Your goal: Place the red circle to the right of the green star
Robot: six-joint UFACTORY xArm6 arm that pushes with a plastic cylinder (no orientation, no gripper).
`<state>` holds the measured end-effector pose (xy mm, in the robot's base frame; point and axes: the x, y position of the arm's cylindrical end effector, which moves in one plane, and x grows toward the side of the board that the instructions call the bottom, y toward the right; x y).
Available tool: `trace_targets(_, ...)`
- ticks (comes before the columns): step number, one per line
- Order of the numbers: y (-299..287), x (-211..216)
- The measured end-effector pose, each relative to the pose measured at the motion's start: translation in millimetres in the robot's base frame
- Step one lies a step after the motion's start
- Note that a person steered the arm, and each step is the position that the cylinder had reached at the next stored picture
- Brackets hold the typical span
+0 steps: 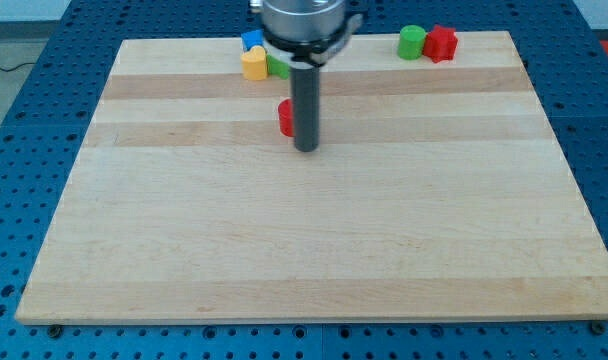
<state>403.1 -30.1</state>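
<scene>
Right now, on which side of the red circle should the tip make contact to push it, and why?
My tip sits at the red circle's right edge, partly hiding it. The green block behind the rod lies toward the view's top. I'd judge contact belongs on the circle's lower-left side, pushing up and rightward; its round edge may slip off-centre.

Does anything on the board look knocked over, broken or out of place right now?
Nothing stands out. The blocks sit flat near the board's top edge, and my tip is beside the red circle, on its right.

The pale wooden desk (pixel 314 250) carries a red block (pixel 285 117) mid-top. Yellow (pixel 253 64), blue (pixel 252 41) and a partly hidden, seemingly green block (pixel 277 67) cluster top-left. Green (pixel 412 42) and red (pixel 441 43) blocks touch top-right.
</scene>
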Motion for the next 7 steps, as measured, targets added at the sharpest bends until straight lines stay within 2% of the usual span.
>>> trace_targets(2,-17.4,-92.1)
trace_targets(7,4.9,-91.5)
